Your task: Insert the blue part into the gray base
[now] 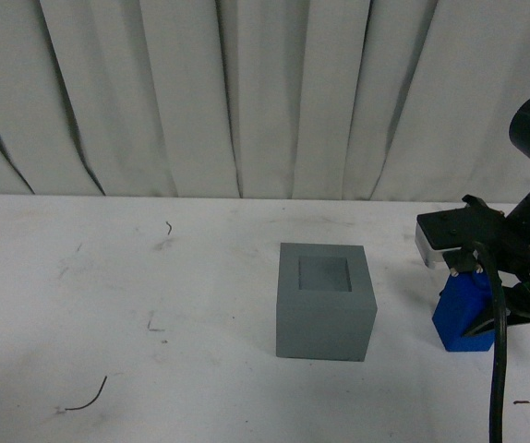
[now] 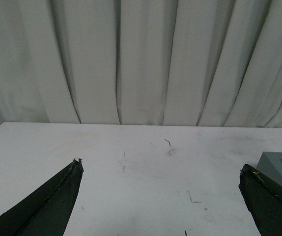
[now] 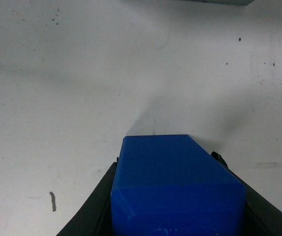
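Observation:
The gray base (image 1: 325,301) stands near the middle of the white table, its square recess facing up; one corner of the gray base (image 2: 281,164) shows in the left wrist view. To its right the blue part (image 1: 464,315) sits low over the table, with my right gripper (image 1: 487,309) shut on it. In the right wrist view the blue part (image 3: 175,187) fills the space between the black fingers (image 3: 89,206). My left gripper (image 2: 160,169) is open over bare table, to the left of the base, with nothing between its fingers.
A white curtain (image 1: 246,92) hangs behind the table's far edge. The white table (image 1: 108,305) bears small dark scuffs and a thin curved thread (image 1: 90,399) near the front left. A black cable (image 1: 498,369) hangs from the right arm.

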